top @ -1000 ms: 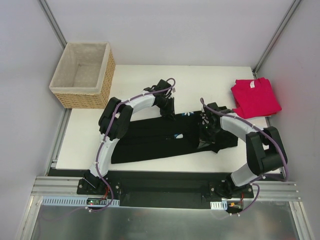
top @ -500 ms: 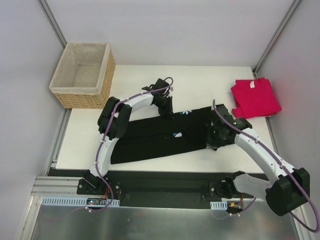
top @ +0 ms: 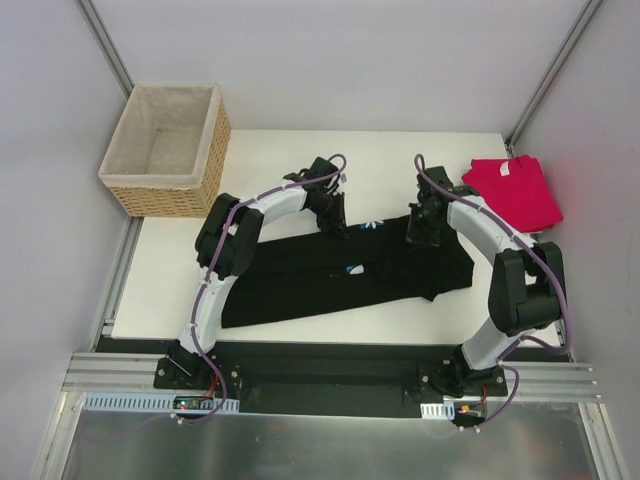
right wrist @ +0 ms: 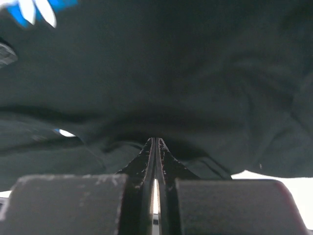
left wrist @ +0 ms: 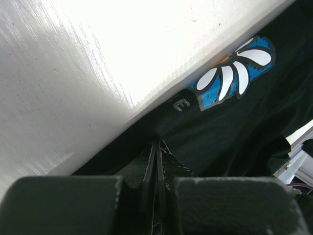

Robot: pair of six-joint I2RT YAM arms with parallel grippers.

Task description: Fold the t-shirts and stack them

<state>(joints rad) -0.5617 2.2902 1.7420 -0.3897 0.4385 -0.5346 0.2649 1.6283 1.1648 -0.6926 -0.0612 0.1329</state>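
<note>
The black t-shirt (top: pixel 300 275) lies in a long band across the white table (top: pixel 380 165), its blue daisy print (left wrist: pixel 234 73) at the far edge. My left gripper (top: pixel 335 218) is shut, pinching the shirt's far hem (left wrist: pixel 156 143). At the shirt's far right part my right gripper (top: pixel 420 232) is shut too, and black cloth (right wrist: pixel 161 63) bunches in a fold at its tips (right wrist: pixel 155 140). The pinkish-red t-shirt (top: pixel 512 195) lies folded at the table's far right corner, apart from both grippers.
A wicker basket (top: pixel 215 150) with pale lining stands off the table's far left corner. Slanted frame posts rise at both back corners. Bare table shows beyond the black shirt and along its near left side.
My right arm swung out to the right, then brought its gripper from the shirt's near right part to its far edge. The left gripper stayed put.
</note>
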